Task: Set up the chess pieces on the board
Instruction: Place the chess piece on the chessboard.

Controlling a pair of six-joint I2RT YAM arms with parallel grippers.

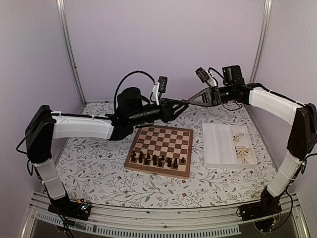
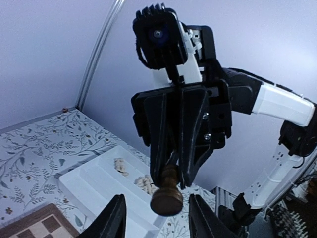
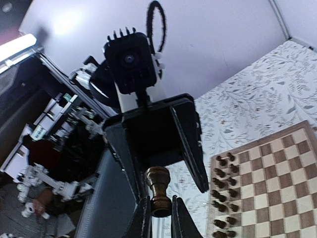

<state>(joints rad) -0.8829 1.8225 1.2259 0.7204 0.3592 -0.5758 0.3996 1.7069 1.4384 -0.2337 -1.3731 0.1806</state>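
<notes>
right gripper (image 2: 171, 174) clenched on a dark chess piece (image 2: 167, 197) in mid-air; left gripper (image 3: 172, 191) released, its jaws spread around it

Board (image 1: 163, 141) on table (image 1: 94, 168), chess pieces (image 1: 156, 159) along its near rows, tray (image 1: 218, 144) to its right, more inside

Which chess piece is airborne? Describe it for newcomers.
Above the far edge of the square wooden chessboard, the black left gripper meets the right gripper. The latter's jaws pinch a dark brown turned chess piece. It alone is airborne; other dark pieces stand on the board, cream ones lie in the white tray.
</notes>
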